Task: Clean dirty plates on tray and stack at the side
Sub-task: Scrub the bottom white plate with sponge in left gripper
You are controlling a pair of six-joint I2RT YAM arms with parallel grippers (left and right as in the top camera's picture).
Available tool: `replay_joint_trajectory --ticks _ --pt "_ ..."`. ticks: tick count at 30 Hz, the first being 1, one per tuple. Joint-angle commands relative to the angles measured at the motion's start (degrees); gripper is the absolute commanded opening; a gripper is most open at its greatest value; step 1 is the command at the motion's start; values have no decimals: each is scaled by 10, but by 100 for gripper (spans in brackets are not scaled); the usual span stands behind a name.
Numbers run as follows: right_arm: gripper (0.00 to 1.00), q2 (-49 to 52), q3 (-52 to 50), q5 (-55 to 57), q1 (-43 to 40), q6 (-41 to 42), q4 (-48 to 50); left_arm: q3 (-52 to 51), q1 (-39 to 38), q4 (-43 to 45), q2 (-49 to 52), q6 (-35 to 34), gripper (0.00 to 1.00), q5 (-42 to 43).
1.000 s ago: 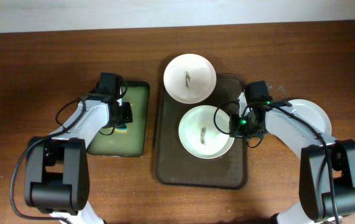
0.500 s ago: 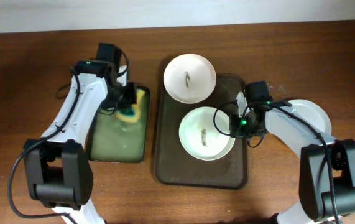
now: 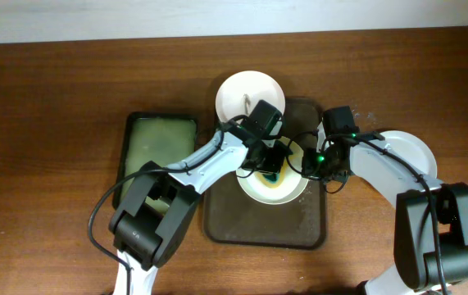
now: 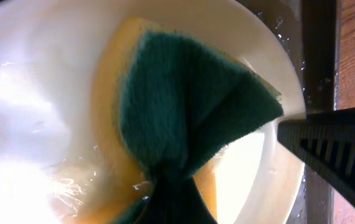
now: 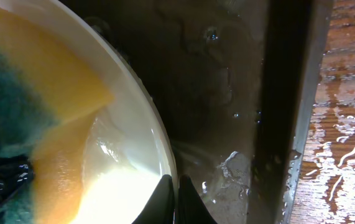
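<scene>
Pinched the folded yellow-and-green scouring sponge tight in the left gripper, jaws closed down on its bunched lower end. Pressed its yellow face into the hollow of the pale, round, shallow plate, evidently to scrub away the smear at centre. Gripped that plate's right-hand rim between the almost-touching fingertips of the right gripper, probably to stop it sliding or spinning under the scrubbing.

Worked the plate on the large dark brown rectangular tray, beaded with droplets in the right wrist view, so catching most of the run-off rather than soaking the wooden table.

Had the small green-lined tray just beside the brown one on its left, within easy reach for wetting the sponge.

Had a second round white plate, dark smear showing, overlapping the brown tray's far edge, by the look of it awaiting its turn.

Had a third white plate off the tray to the right, partly under the right arm, apparently the start of the stack.
</scene>
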Motion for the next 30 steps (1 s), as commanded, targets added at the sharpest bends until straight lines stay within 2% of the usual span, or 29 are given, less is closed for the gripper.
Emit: replay_joint_trajectory --ticks 1,4,9,11,14,17,18,19,25,26,28,30 --pt "4 7 2 3 2 7 1 -6 -33 6 42 -17 0 30" --pt "4 7 2 3 2 7 1 2 -27 -13 43 -14 0 -13" --pt "4 7 2 3 2 7 1 81 44 -168 43 -32 0 -221" --pt "4 7 2 3 2 7 1 99 63 -196 43 -32 0 -283" --pt "4 7 2 3 2 7 1 99 65 -186 47 -30 0 -252" --pt "4 7 2 3 2 7 1 99 40 -160 59 -28 0 -107" --pt "4 7 2 3 2 7 1 99 18 -150 66 -7 0 -19" --pt "4 7 2 3 2 7 2 99 1 -148 71 1 0 30" --pt "4 7 2 -6 2 52 28 100 -25 -141 72 9 0 197" --pt "4 7 2 -6 2 52 27 100 -25 -139 72 9 0 202" --pt "4 7 2 -6 2 52 26 100 -24 -137 72 9 0 159" --pt "4 7 2 -6 2 52 24 100 -21 -145 72 9 0 51"
